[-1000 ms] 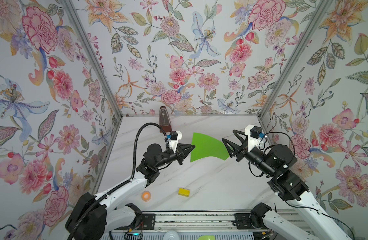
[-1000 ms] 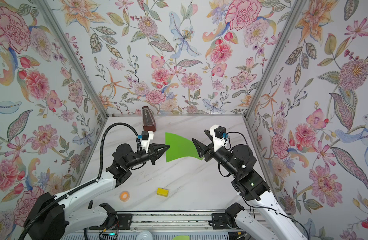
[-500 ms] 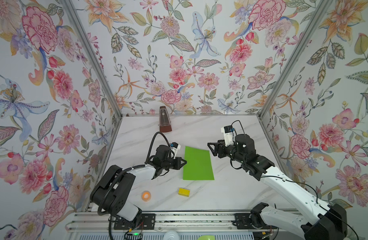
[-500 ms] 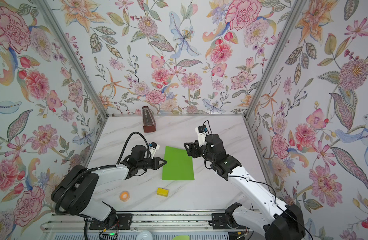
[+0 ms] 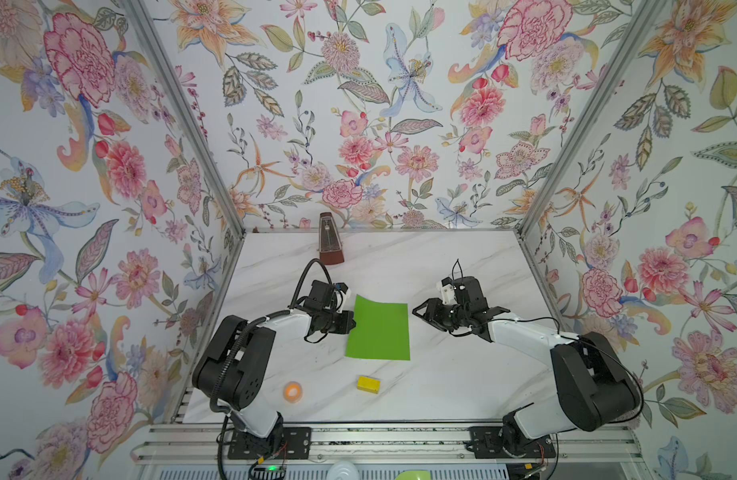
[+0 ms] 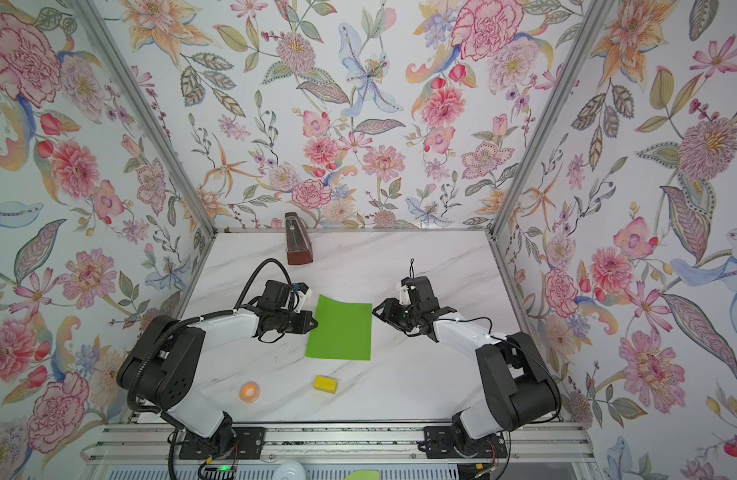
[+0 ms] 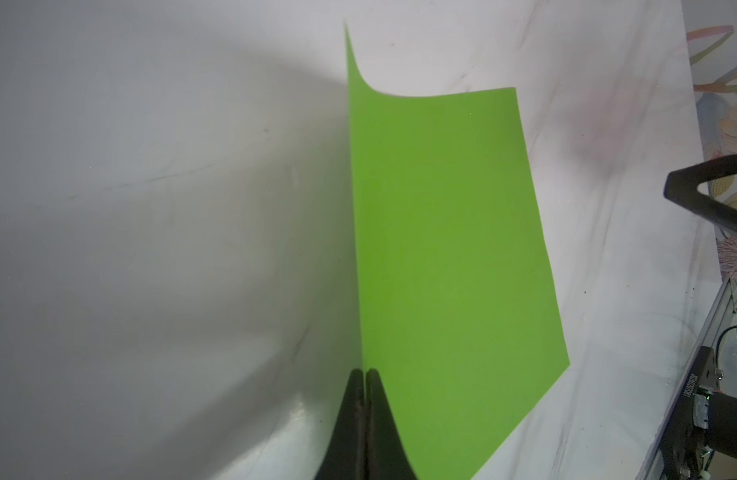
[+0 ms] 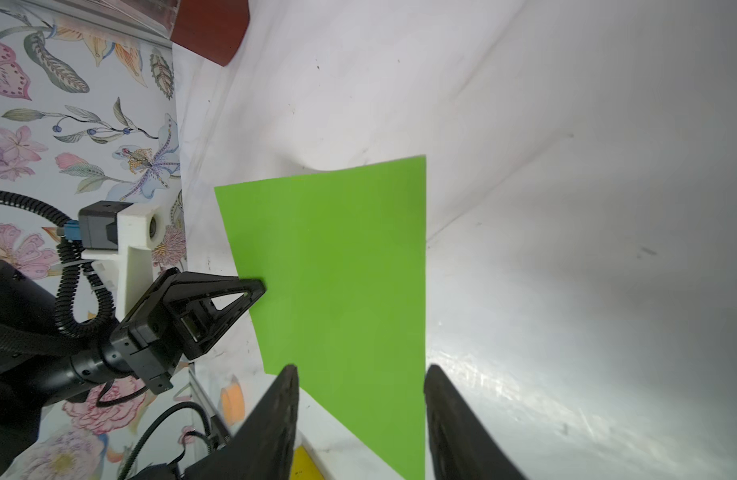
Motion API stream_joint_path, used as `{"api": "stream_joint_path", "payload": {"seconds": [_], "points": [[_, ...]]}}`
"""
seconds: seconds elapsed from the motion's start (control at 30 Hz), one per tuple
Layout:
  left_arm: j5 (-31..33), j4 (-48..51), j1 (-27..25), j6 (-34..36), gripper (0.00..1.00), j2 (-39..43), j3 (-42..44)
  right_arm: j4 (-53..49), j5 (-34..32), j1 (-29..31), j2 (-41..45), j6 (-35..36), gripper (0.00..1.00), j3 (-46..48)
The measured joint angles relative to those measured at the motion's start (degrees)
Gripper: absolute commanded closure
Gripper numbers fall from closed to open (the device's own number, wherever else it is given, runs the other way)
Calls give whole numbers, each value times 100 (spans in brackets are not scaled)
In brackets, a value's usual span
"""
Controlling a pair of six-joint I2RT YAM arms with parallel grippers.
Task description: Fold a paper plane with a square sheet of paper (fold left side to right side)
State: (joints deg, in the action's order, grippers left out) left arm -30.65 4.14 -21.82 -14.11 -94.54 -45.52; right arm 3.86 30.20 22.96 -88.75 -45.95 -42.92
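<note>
The paper [image 5: 378, 328] lies mid-table. The left gripper [image 5: 352, 322], jaws pressed together, pinches its 9 o'clock edge. The right gripper [image 5: 416, 313] sits spread at 3 o'clock, holding nothing. If the left swings over with nothing pinning the sheet, I reckon it slides and creases crooked.

Floral wallpaper walls [image 5: 358, 104] rising on three sides, metal corner posts [image 5: 188, 124] catching soft light. White marble tabletop [image 5: 441, 257] glowing under even lighting (faint grey veins running across it). Aluminium rail [image 5: 379, 444] lying along near edge.
</note>
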Motion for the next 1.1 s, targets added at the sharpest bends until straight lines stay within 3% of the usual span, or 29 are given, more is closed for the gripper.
{"api": "stream_joint_path", "payload": {"seconds": [0.13,0.4,0.9,1.1], "points": [[4,144,35,129,100,-15,-63,407,463,92,-455,-291,65,0],[4,280,125,216,100,-72,-79,658,841,308,-1075,-404,68,-181],[-15,337,205,234,100,-72,-140,846,903,328,-1613,-424,76,-323],[-68,339,205,225,82,-72,-140,868,949,330,-1714,-420,79,-354]]}}
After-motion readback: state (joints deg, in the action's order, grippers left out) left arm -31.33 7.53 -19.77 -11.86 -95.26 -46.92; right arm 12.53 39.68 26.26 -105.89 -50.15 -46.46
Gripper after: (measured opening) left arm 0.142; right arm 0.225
